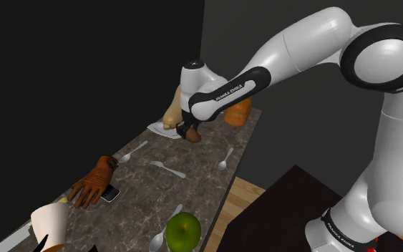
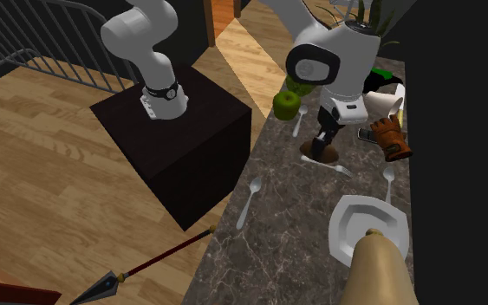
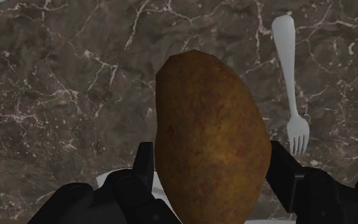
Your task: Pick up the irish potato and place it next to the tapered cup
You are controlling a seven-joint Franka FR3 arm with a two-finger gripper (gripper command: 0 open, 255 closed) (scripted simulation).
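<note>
Potato (image 3: 209, 127) sits closest in the wrist view, brown and mottled, standing on end between the gripper's (image 3: 212, 162) two black fingers (image 3: 144, 170). The jaws pinch it, one pressed to each side. Beneath lies a dark marble counter (image 3: 56, 95), with a white fork (image 3: 290, 76) lying flat just right of the potato.

In the shoulder view the gripper (image 1: 190, 132) reaches down at the far end of the counter (image 1: 207, 182), holding the potato (image 1: 193, 135) low over the marble; I cannot tell whether it touches. A white plate (image 1: 162, 129) lies just left of the gripper in that view.

The cup (image 1: 49, 223), white and tapered, stands at the near left end, well apart from the potato. A brown glove (image 1: 96, 179) lies between them, with a phone (image 1: 111, 193) at its edge. A green apple (image 1: 183, 230) sits at the near right edge.

In the second exterior view the gripper (image 2: 323, 146) is right of the apple (image 2: 287, 106), with the cup (image 2: 386, 102) and glove (image 2: 391, 137) further right.
</note>
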